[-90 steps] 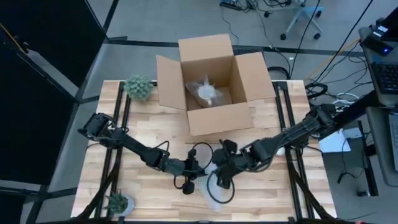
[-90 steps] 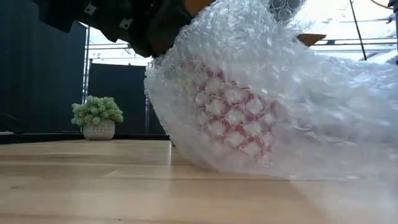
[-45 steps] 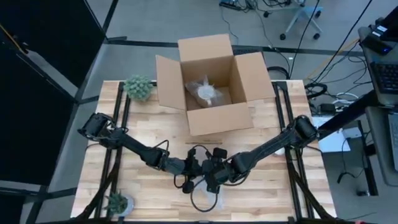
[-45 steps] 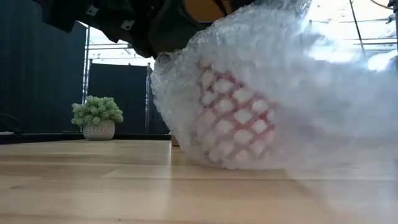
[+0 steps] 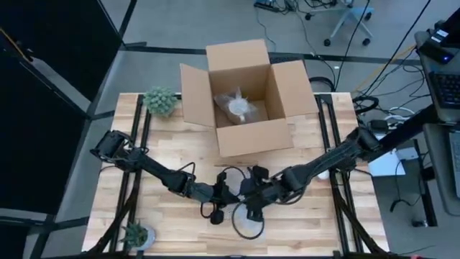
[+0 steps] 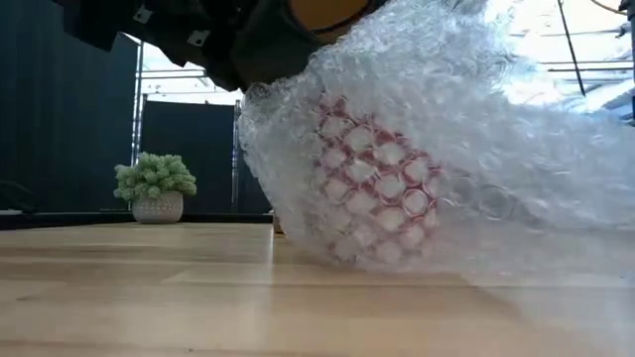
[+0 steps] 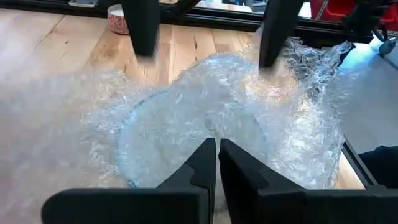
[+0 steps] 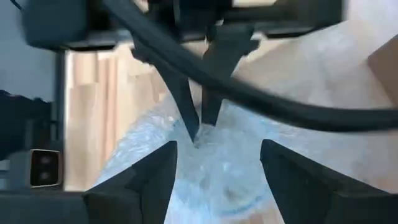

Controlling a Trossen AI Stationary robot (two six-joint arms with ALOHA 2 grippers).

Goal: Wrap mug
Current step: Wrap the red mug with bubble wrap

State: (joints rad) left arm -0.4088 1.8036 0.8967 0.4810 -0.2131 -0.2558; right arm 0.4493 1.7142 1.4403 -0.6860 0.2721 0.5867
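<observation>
Your left hand (image 7: 216, 163), fingers together on the bubble wrap (image 5: 246, 224) at the bench (image 5: 172, 223) 's 6 o'clock edge, pins it over the red-patterned mug (image 6: 382, 198) so your spread right hand (image 8: 214, 165) can fold.

Seeing light wood-slat table (image 5: 165, 144). Open cardboard box (image 5: 244, 97) sits on it, my landmark. Round potted plant (image 5: 159, 101) just left of box. Bubble-wrapped mug (image 5: 248, 221) on boards well in front of box. Second small potted plant (image 5: 135, 234) far front-left of box, near table edge.
</observation>
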